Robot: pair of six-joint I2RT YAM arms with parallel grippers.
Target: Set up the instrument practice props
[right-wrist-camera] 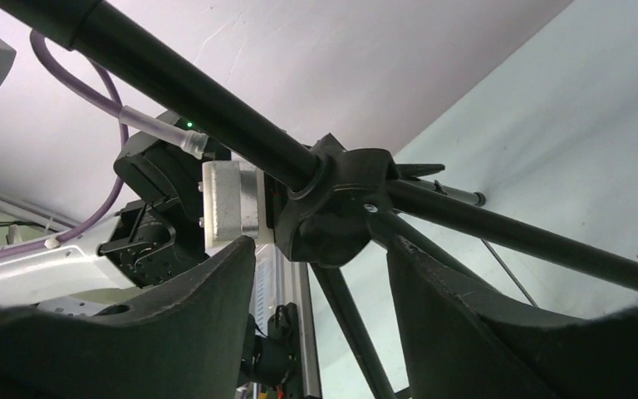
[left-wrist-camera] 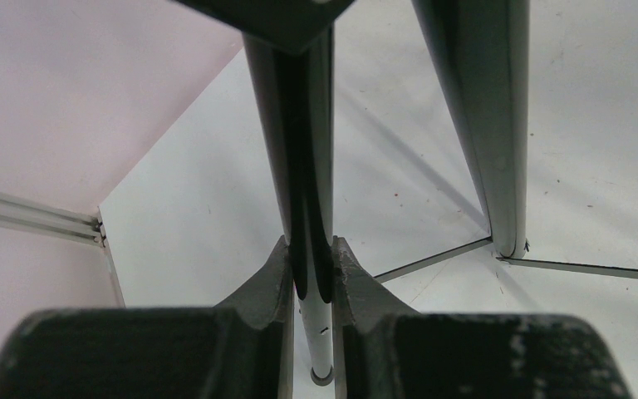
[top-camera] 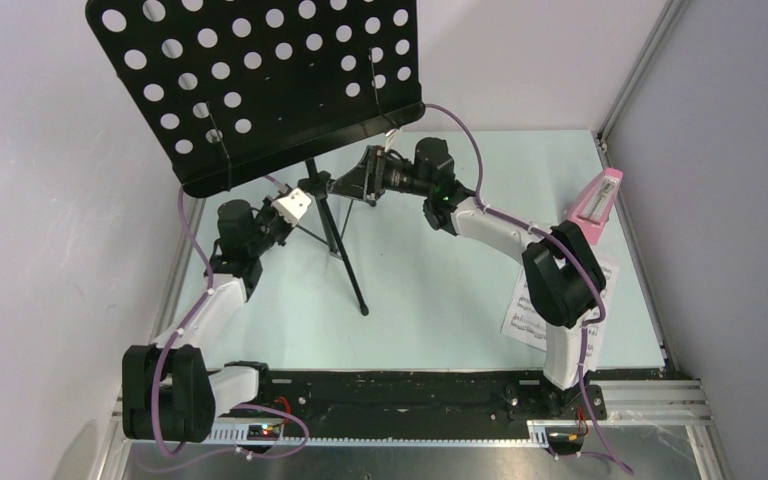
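A pale bench fills the view from above, with my two arms bolted at its near edge.

One black music stand stands on the bench at far centre, between the arms. Its hole-punched desk looms toward the far left, and its post and legs run down and toward me.

Both pincers meet at the stand's lower frame. The left pincer is pressed together on a slim black strut, which runs straight away from the fingers. That strut is a leg, not the post. The right pincer is spread, one finger on each side of the tripod hub, with a gap on both sides. The hub sits squarely between the fingers and its tubes cross the gap at a slant, so I judge that closing straight in would catch it.

The sheet music lies flat on the bench at the near right, partly under the right arm. I cannot count the pages.

One small pink metronome sits at the far right edge, well apart from the stand. The right arm is the nearer one to both.
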